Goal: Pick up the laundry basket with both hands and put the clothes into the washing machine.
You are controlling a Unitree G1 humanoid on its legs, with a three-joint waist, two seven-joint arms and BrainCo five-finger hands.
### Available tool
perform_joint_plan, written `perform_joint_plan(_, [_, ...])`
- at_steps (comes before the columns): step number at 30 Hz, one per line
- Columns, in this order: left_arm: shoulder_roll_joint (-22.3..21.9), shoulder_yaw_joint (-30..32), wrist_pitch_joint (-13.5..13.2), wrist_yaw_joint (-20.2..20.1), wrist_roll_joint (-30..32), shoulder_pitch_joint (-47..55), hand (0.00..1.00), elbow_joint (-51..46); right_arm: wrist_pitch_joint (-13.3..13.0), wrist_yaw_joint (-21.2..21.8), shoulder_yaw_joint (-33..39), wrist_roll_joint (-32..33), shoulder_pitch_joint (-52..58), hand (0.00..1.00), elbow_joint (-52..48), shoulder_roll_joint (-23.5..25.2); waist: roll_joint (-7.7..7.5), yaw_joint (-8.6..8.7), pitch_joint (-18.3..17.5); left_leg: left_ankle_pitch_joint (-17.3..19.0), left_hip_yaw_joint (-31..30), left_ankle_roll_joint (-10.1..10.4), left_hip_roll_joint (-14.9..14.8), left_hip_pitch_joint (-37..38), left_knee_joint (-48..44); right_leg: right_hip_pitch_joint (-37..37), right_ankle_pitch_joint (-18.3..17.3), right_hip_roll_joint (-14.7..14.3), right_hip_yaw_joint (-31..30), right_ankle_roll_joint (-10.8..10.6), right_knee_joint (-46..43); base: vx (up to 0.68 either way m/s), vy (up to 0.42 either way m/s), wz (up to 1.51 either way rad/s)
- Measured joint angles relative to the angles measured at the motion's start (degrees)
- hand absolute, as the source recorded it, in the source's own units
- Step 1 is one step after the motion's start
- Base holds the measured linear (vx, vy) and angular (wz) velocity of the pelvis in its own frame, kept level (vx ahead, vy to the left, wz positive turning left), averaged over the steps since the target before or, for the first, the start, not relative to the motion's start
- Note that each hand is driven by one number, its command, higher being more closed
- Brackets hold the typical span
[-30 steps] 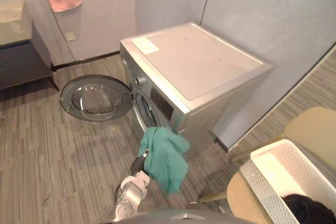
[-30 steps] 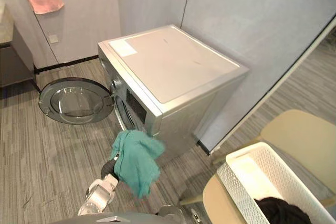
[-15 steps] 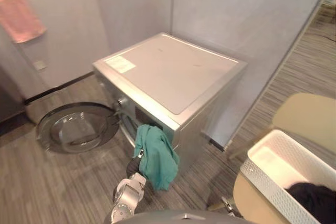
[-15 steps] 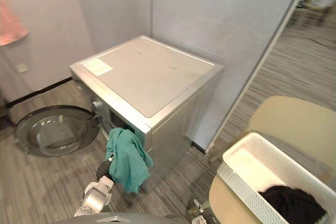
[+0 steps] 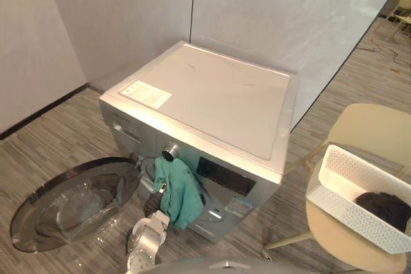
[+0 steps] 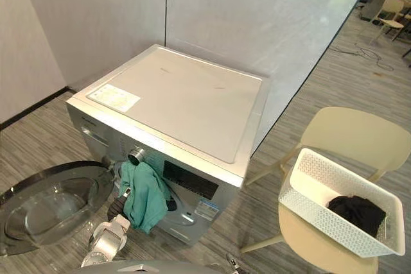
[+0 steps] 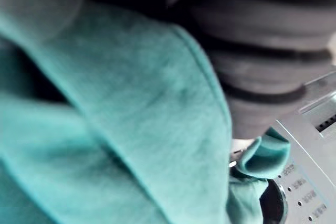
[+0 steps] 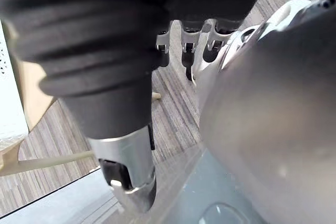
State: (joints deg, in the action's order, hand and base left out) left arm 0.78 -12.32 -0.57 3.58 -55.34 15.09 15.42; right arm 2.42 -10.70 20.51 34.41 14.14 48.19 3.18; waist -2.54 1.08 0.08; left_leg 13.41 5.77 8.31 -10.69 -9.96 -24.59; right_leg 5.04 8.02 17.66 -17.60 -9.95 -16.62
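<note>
Over left robot hand, teal garment.

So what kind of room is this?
Probably a laundry corner, though the plain walls look more like a test room than a home. There's a washer with its round door open, and a white basket of dark clothes on a chair.

A teal garment hangs draped over the left hand, right at the drum opening of the silver front-loading washing machine. The machine's round door lies wide open. The white perforated laundry basket stands upright with a black garment bunched inside. It is apart from the right hand's relaxed, empty fingers.
</note>
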Motion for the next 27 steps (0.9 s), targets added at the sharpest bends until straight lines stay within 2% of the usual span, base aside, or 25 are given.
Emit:
perform_joint_plan(1, [-0.04,0.17,0.03,0.03,0.0,0.13,1.0,-0.01,0.14,0.21,-0.09,-0.1,-0.52,0.0,-0.12,-0.32,0.54,-0.33,0.1,-0.42,2.32,-0.67,-0.36,0.67,1.15,2.37,3.3,-0.03,3.24,3.19,-0.39,-0.02,0.224,-0.95])
perform_joint_plan(2, [-0.12,0.54,0.05,0.03,0.0,0.24,1.0,-0.02,0.26,0.23,-0.15,-0.17,-0.94,0.0,-0.14,-0.5,0.71,-0.31,0.24,-0.65,3.48,-1.04,-0.65,1.29,1.82,3.63,3.94,-0.06,5.77,4.79,-1.35,-0.03,0.147,-0.92])
perform_joint_plan(3, [-0.16,2.04,0.04,0.29,0.01,0.59,1.0,-0.05,0.25,0.24,-0.3,-0.29,-1.05,0.0,-0.2,-0.88,0.52,0.06,0.49,-0.89,5.53,-1.38,-1.64,2.53,2.61,6.48,-0.45,-0.99,11.22,4.51,-8.33,0.0,0.075,-0.89])
perform_joint_plan(4, [-0.25,3.41,0.01,0.95,0.0,1.09,1.0,-0.05,0.25,0.27,-0.69,-0.61,-1.35,0.0,-0.09,-0.81,-0.06,0.28,0.82,-1.03,7.93,-1.38,-1.9,4.73,3.72,7.94,-6.61,-1.95,18.32,4.87,-15.48,0.01,0.035,-0.93])
perform_joint_plan(5, [-0.28,3.76,-0.01,1.2,0.0,1.49,1.0,-0.06,0.28,0.36,-0.97,-1.02,-1.48,0.0,-0.07,-0.94,-0.17,0.08,0.9,-1.01,8.92,-1.41,-1.98,5.78,4.2,8.3,-9.51,-2.28,21.69,4.95,-17.67,0.01,-0.045,-1.01])
perform_joint_plan(6, [-0.3,4.13,-0.04,1.3,0.0,2.15,1.0,-0.06,0.29,0.67,-1.32,-1.24,-1.56,0.0,0.0,-1.09,-0.18,-0.05,0.93,-0.76,10.68,-1.7,-2.15,7.13,4.98,8.57,-14.6,-3.43,26.87,4.58,-19.28,0.01,-0.072,-0.8])
perform_joint_plan(8, [-0.41,4.45,0.0,1.27,0.0,2.16,1.0,-0.19,0.3,1.75,-1.29,-1.97,-1.7,0.0,-0.03,-1.16,-0.4,-0.53,1.51,-0.63,12.16,-1.21,-2.75,6.17,4.61,8.52,-18.93,-5.14,30.45,3.85,-16.46,0.01,-0.137,-0.64])
perform_joint_plan(9, [-0.62,4.49,0.24,1.26,-0.06,1.7,1.0,-0.97,0.26,2.07,-1.36,-2.15,-2.51,0.0,-0.11,-1.21,-0.25,-0.31,2.99,-0.88,11.78,-0.45,-3.38,3.87,2.97,8.33,-20.97,-6.14,31.08,3.92,-14.14,-0.01,-0.164,-0.27])
perform_joint_plan(10, [-1.12,4.74,0.38,1.25,-0.21,1.34,1.0,-1.43,0.23,2.11,-1.4,-2.12,-3.29,0.0,-0.12,-1.55,-0.14,-0.25,4.06,-1.34,11.22,-0.04,-4.0,2.44,1.9,8.91,-21.05,-6.73,31.61,4.47,-14.26,-0.08,-0.197,0.17])
perform_joint_plan(11, [-2.21,5.26,0.45,1.26,-0.71,-0.04,1.0,-3.0,0.11,2.03,-2.31,-2.08,-4.81,0.0,-0.16,-2.59,0.37,-0.2,8.1,-1.61,9.32,-0.17,-4.76,0.01,-0.28,9.97,-21.55,-7.11,32.75,5.97,-14.81,-0.14,-0.17,0.4])
perform_joint_plan(12, [-3.82,5.74,0.44,1.25,-0.79,-1.67,1.0,-4.82,0.0,2.0,-3.59,-1.96,-7.04,0.0,-0.44,-3.99,1.02,-0.18,12.33,-1.5,7.31,-0.75,-4.92,-2.52,-2.71,11.99,-22.18,-6.98,33.37,6.37,-16.99,-0.17,-0.151,0.36])
perform_joint_plan(13, [-4.23,5.66,0.37,1.26,-0.78,-2.38,1.0,-5.42,-0.06,1.96,-3.99,-1.88,-7.92,0.0,-0.96,-4.51,1.06,-0.64,13.89,-1.26,6.8,-1.15,-5.18,-4.59,-4.3,13.85,-22.49,-6.96,33.32,6.6,-18.38,-0.26,-0.099,0.04])
perform_joint_plan(14, [-4.25,6.32,-0.2,1.35,-0.95,-3.63,1.0,-5.99,-0.43,1.95,-4.95,-0.92,-9.35,0.0,-3.13,-5.0,1.46,-1.75,15.23,-0.71,6.62,-1.86,-6.16,-10.68,-8.18,20.25,-22.97,-7.01,32.41,7.26,-22.03,-0.24,-0.073,-0.21])
perform_joint_plan(16, [-4.35,8.68,-0.8,2.34,-2.18,-4.94,1.0,-6.18,-0.82,1.79,-6.4,-0.94,-10.71,0.0,-5.2,-5.26,0.75,-1.78,17.32,-0.12,6.64,-1.98,-6.64,-14.67,-10.52,24.81,-23.47,-7.02,31.56,7.7,-24.63,-0.15,-0.05,-0.2])
perform_joint_plan(18, [-4.87,11.83,-2.01,4.11,-3.13,-7.31,1.0,-6.19,-1.33,1.27,-7.39,0.31,-12.26,0.0,-7.56,-5.44,0.61,-1.28,21.27,0.41,5.23,-1.95,-7.1,-19.45,-13.88,28.83,-23.66,-6.85,31.23,8.19,-27.47,-0.16,-0.038,-0.03])
perform_joint_plan(23, [-5.4,18.18,-5.23,7.46,-5.59,-12.89,1.0,-5.68,-3.43,-0.88,-6.92,3.98,-13.93,0.0,-11.49,-5.92,0.51,-1.63,25.41,3.34,3.37,-1.52,-8.31,-32.03,-23.66,40.27,-24.81,-6.15,30.12,8.62,-34.84,-0.15,0.02,-0.05])
perform_joint_plan(25, [-5.45,20.8,-7.47,9.18,-5.9,-16.98,1.0,-5.59,-4.9,-1.37,-6.49,5.71,-15.18,0.0,-13.29,-6.44,0.5,-1.74,26.9,4.69,2.17,-1.86,-8.66,-38.12,-28.78,45.84,-25.53,-5.71,29.18,8.58,-39.15,-0.12,0.029,-0.03])
perform_joint_plan(27, [-5.19,22.12,-8.67,10.74,-6.16,-20.4,1.0,-5.53,-5.69,-2.26,-5.85,6.33,-16.18,0.0,-14.66,-6.51,0.42,-1.8,28.22,5.4,1.69,-1.82,-8.93,-41.31,-31.94,49.0,-25.96,-5.47,28.61,8.67,-41.82,-0.1,0.012,-0.07])
